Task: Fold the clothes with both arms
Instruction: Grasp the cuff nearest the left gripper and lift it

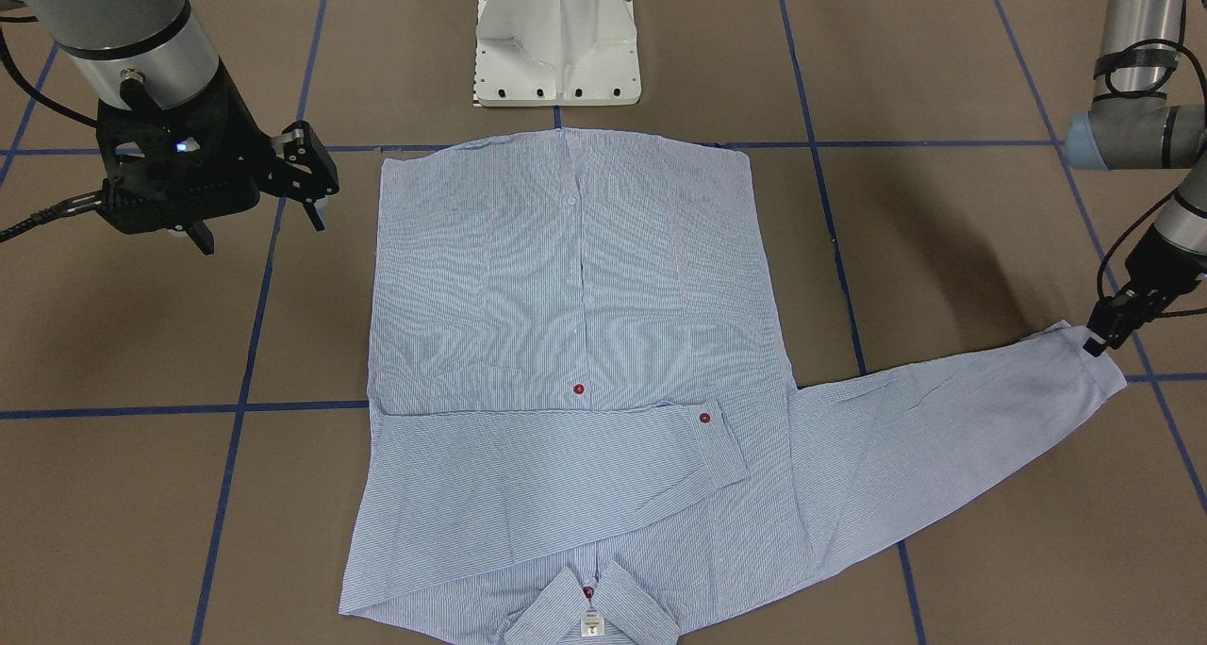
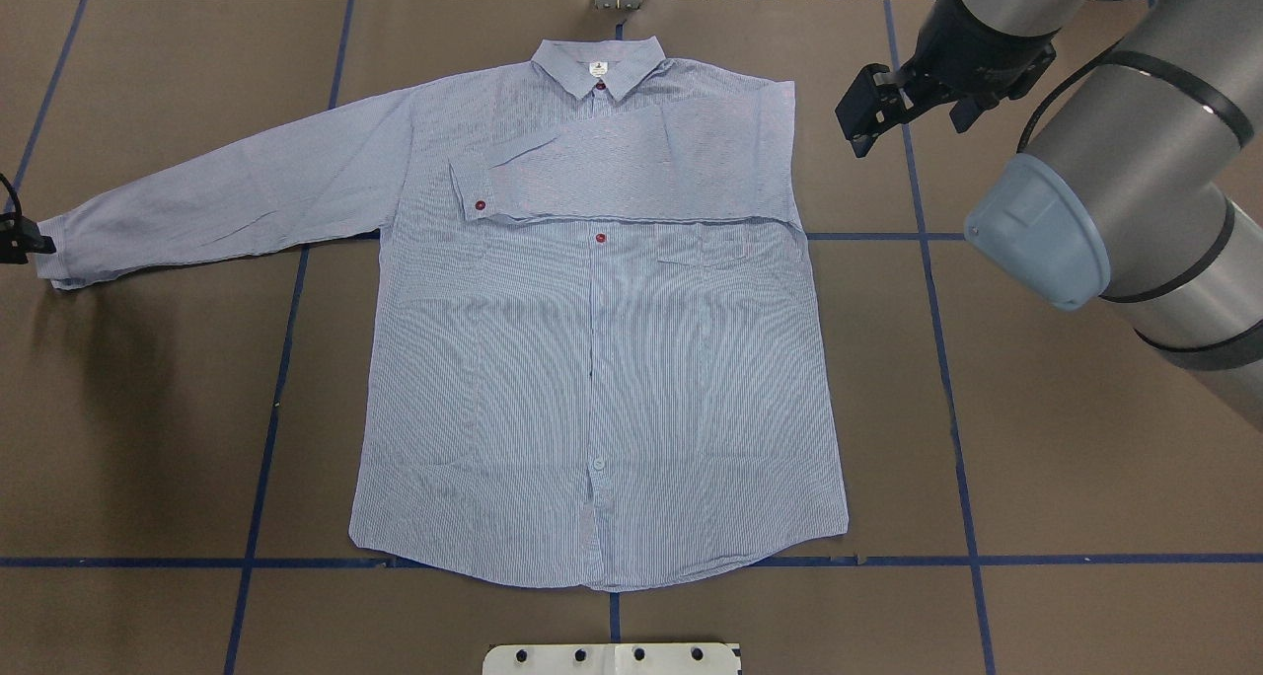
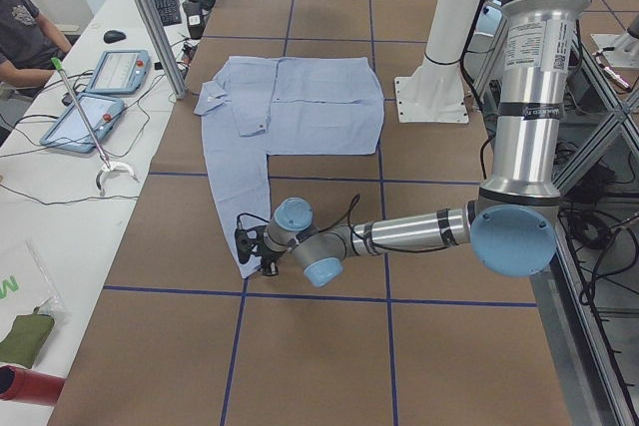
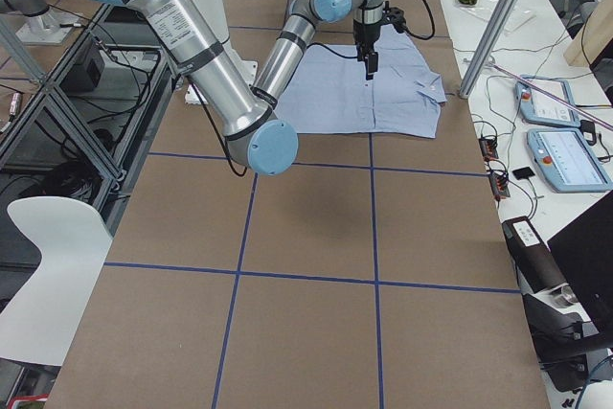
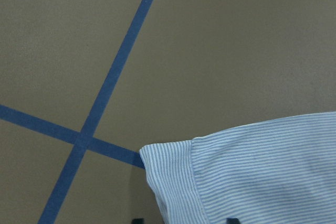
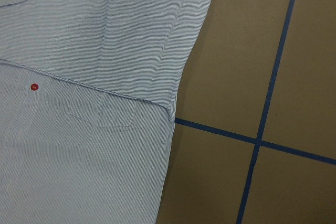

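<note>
- Overhead exterior view: shirt [image 2: 602, 359] lies flat and front-up in the middle of the worktop [image 2: 1036, 458], collar [image 2: 597, 63] on the far side from the robot's base, hem nearest it
- Sleeve on the robot's right [image 2: 631, 177] is folded across the chest, its cuff w/ a red button lying past the placket
- Other sleeve [image 2: 227, 201] is stretched straight out to the robot's left, so by my reckoning that's the fold in hand
- Left pincer [image 1: 1101, 341] is low at the very end of that sleeve. Its wrist cam shows two dark tips set apart w/ the cuff [image 5: 173, 182] between them, so I read it as spread open around the cuff, not clamped yet
- Right pincer [image 1: 262, 233] hangs above bare worktop just beside the folded shoulder, fingers wide apart, holding nothing and clear of the cloth
- Handling, as I judge it: thin, light, floppy cotton w/ no stiffness. It'll drape and drag from wherever it's pinched, and a fast sweep could shift the body or undo the folded sleeve
- Best hold looks like the cuff: doubled, firmer fabric, an edge easy to get a finger under. Pinch thru both layers, lift a bit, then carry across the chest so the sleeve doesn't scrape
- For the later body folds I'd go for hem corners and shoulder seams, one per arm, kept level so the cloth stays taut and doesn't sag in the middle
</note>
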Motion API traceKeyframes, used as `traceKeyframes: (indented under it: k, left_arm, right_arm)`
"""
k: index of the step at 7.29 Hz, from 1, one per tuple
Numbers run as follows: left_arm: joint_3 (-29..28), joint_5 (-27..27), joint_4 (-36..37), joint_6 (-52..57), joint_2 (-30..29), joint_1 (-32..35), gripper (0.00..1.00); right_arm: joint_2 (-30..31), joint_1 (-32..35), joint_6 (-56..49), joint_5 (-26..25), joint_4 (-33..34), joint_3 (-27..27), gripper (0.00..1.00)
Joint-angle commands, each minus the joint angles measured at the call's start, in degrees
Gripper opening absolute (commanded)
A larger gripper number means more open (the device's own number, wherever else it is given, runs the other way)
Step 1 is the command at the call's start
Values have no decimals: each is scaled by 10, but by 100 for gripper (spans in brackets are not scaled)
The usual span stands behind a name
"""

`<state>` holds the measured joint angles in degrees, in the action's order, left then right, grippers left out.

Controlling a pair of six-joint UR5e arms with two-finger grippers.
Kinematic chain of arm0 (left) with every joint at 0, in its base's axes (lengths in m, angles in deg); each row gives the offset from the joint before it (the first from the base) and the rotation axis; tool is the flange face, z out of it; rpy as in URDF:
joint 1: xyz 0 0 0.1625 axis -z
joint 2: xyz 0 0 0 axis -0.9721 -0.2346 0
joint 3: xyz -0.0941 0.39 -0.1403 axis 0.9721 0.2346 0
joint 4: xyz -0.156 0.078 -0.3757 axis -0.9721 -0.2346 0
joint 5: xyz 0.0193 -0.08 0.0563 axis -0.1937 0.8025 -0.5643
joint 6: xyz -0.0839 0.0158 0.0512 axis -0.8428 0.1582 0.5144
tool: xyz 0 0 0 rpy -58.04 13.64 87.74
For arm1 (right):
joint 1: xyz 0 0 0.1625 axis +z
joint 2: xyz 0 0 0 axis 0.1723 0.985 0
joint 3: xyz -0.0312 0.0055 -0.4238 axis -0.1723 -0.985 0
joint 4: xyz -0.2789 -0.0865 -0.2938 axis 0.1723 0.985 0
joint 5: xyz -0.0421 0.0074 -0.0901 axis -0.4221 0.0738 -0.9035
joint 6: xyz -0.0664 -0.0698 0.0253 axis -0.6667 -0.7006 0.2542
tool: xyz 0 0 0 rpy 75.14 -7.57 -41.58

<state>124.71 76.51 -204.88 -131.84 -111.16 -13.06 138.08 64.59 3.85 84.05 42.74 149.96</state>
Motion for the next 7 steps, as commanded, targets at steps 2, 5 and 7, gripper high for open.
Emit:
traceKeyframes:
  k: [2,5,7]
  left_arm:
    - [-3,0,1,1,-1,0,42]
    - [-9,0,0,1,-1,-1,41]
    - [-13,0,1,0,-3,-4,41]
  right_arm:
    - [0,-2,1,4,0,3,100]
    - [0,-2,3,4,1,4,100]
    - [0,-1,3,4,1,4,100]
